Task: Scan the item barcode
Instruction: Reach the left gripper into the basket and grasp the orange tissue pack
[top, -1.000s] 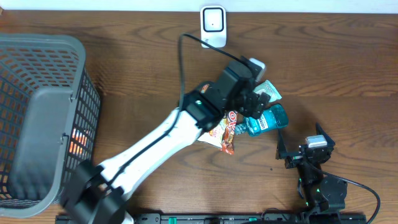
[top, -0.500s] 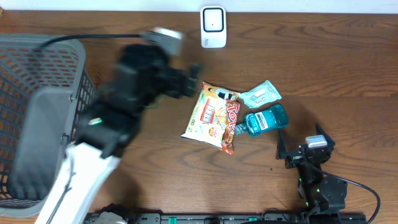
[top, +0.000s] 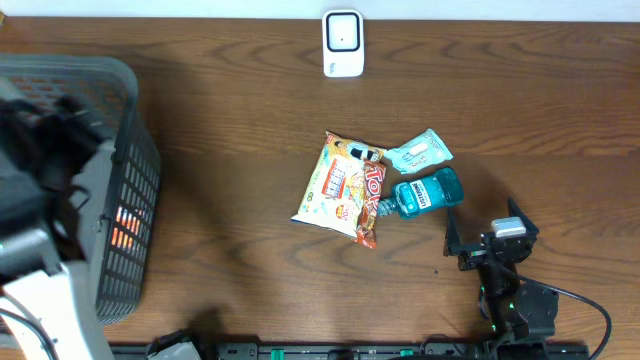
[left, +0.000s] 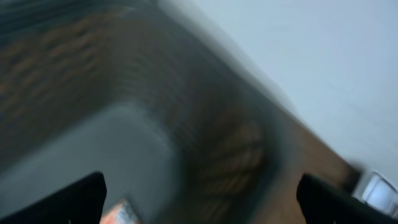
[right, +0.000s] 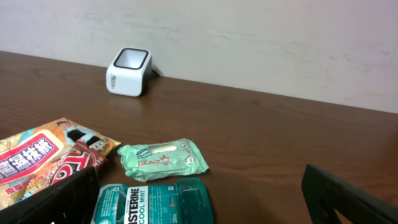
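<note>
Both open: L gripper (left: 200, 198) over basket (top: 127, 205), R gripper (right: 202, 194) by mouthwash (top: 428, 192).

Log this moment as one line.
left claw open over basket | right claw open | snack bag, mouthwash bottle, green packet on table

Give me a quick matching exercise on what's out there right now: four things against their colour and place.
Things:
1 scanner
2 basket
3 mouthwash bottle
4 snack bag

Descriptions:
a teal, lying on its side
b grey mesh, far left
c white, at the back
d yellow and orange, lying flat in the middle

Pairs: 1-c, 2-b, 3-a, 4-d
</note>
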